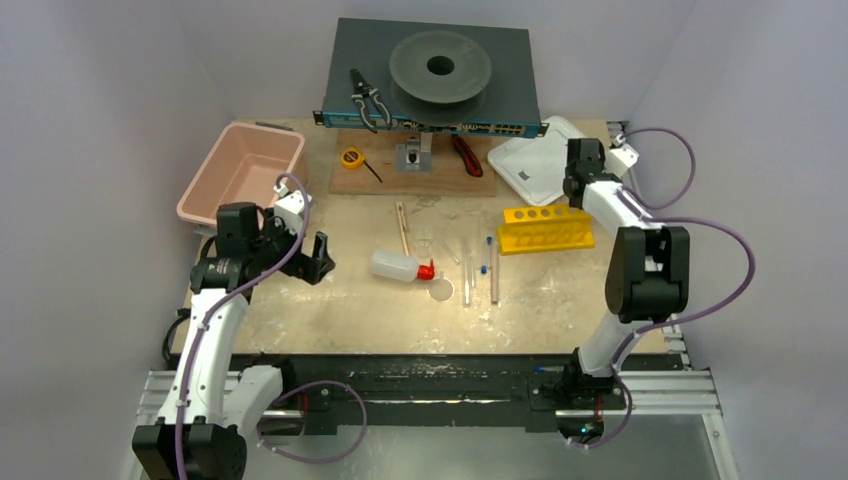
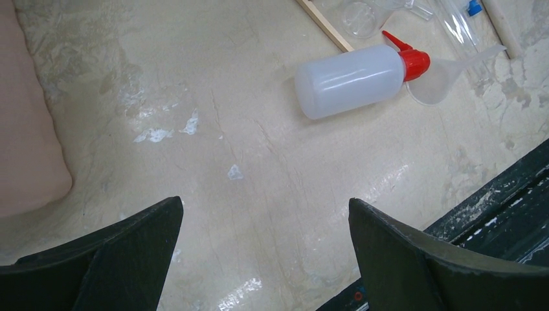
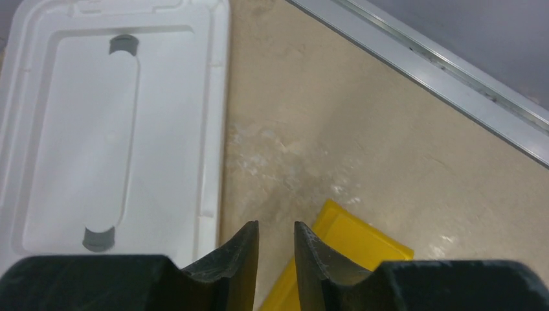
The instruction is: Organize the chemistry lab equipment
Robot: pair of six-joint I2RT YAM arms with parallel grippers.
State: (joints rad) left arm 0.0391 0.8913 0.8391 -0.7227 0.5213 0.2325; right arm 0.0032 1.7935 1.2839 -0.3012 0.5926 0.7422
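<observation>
The squeeze bottle (image 2: 349, 81), translucent white with a red cap, lies on its side on the beige table (image 1: 330, 300) near the middle, with the cap end toward the right arm's side. A clear funnel (image 2: 435, 81) lies just beside the cap; I cannot tell whether the two touch. Just behind the bottle sits a small clear round dish (image 2: 359, 16), and a wooden stick (image 1: 402, 228) runs from near the bottle toward the back of the table. To the right of the funnel lie thin clear tubes with blue caps (image 1: 482, 270) and a second wooden stick (image 1: 494, 272), side by side and pointing front to back. Further right stands a yellow rack (image 1: 545, 228) with a row of round holes along its top, and behind it is a white tray (image 1: 535, 160). A pink bin (image 1: 240, 172) sits at the left rear.

The left gripper (image 2: 265, 253) hovers over bare table to the left of the bottle and apart from it, its jaws spread wide, holding nothing and touching nothing. The right gripper (image 3: 276, 256) hangs at the right rear, over the strip between the white tray and the yellow rack. Its jaws are drawn almost together, with only a narrow slit between them and nothing in it. The wrist view does not show whether its tips touch the rack
</observation>
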